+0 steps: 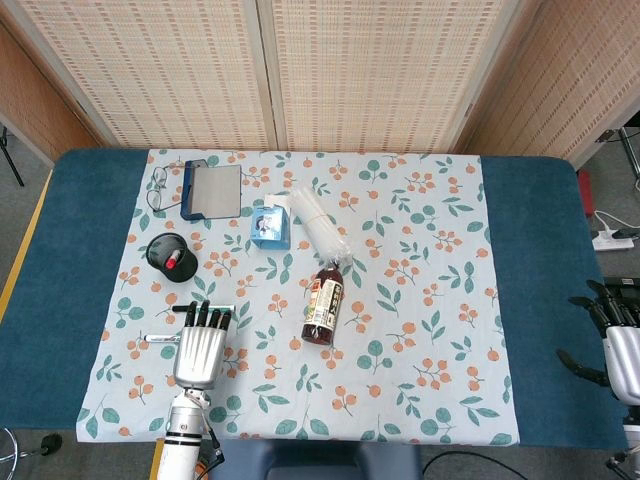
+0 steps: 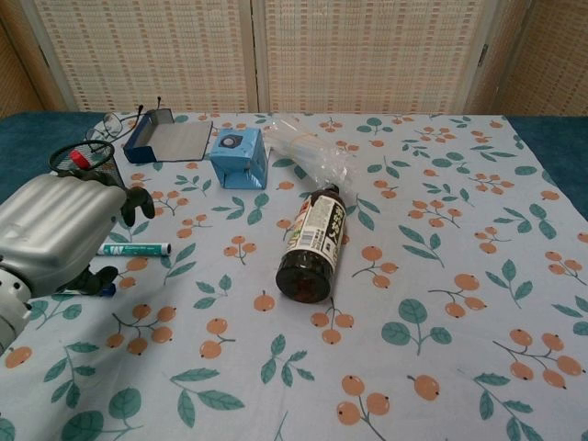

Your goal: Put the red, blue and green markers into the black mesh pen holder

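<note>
Left hand [image 1: 202,350] hovers palm down with its fingers spread and nothing held, right over the green marker [image 2: 134,249], whose body lies just under the fingertips. The blue marker [image 2: 96,290] peeks out beneath the palm, nearer the wrist. Beyond the fingertips and to their left stands the pen holder [image 1: 170,258], a red marker [image 1: 173,261] already inside. A good grasp probably means lowering straight down and pinching the green marker mid-body. Far off, the right hand [image 1: 618,342] rests idle, fingers apart.
</note>
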Controlling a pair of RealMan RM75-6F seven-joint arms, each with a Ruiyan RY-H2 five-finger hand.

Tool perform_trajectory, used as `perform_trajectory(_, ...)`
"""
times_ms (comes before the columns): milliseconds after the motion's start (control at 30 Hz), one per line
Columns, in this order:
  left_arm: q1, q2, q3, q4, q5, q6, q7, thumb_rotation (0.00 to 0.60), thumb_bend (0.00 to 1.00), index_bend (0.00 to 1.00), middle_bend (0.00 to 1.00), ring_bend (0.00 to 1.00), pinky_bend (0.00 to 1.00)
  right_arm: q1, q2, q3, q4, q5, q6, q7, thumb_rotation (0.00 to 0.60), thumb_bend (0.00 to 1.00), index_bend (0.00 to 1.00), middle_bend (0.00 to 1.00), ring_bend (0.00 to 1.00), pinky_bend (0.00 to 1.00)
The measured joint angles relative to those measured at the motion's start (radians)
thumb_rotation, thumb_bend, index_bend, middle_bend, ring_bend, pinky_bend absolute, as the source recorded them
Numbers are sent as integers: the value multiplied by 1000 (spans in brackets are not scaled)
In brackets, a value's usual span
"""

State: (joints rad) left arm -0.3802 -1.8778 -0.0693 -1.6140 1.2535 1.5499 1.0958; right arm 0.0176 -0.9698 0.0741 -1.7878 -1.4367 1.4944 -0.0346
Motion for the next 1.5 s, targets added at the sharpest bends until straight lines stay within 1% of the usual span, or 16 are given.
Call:
perform_trajectory(133, 3, -5, -22, 63, -35, -31, -38, 600, 259, 317, 335, 171, 178, 1, 0, -1, -1, -1, -1, -1, 600, 98, 277, 79, 205, 176)
perform_trajectory(333, 15, 3, -42, 124, -67, -54, -95, 600, 259, 320, 346, 175, 178, 2, -2, -2, -2, 0, -4, -9, 600, 98, 277, 79, 206, 176)
perform_trajectory(567, 36, 5, -35, 166, -80, -58, -120, 600, 259, 335, 387, 177, 178, 3, -4, -1, -1, 4, -6, -13, 600, 99, 277, 79, 208, 176)
perform_trajectory(800, 46, -26, -28, 224, -79, -56, -131, 600, 259, 350, 429, 188, 179, 1, -2, -1, -2, 3, -2, -11, 600, 99, 277, 79, 208, 176)
perform_trajectory(1133, 39, -62, -46, 300, -93, -92, -150, 600, 260, 366, 448, 195, 184, -1, 1, 1, 1, 5, 2, -3, 600, 99, 277, 79, 209, 176)
perform_trajectory(1333, 42, -65, -54, 337, -108, -115, -176, 600, 259, 376, 472, 203, 185, -3, -1, 4, 2, 6, 9, -6, 600, 98, 277, 79, 209, 176)
perform_trajectory(1500, 49, -62, -51, 357, -101, -116, -204, 600, 258, 410, 537, 236, 196, -2, -5, 2, 2, 2, 8, -11, 600, 98, 277, 79, 209, 176)
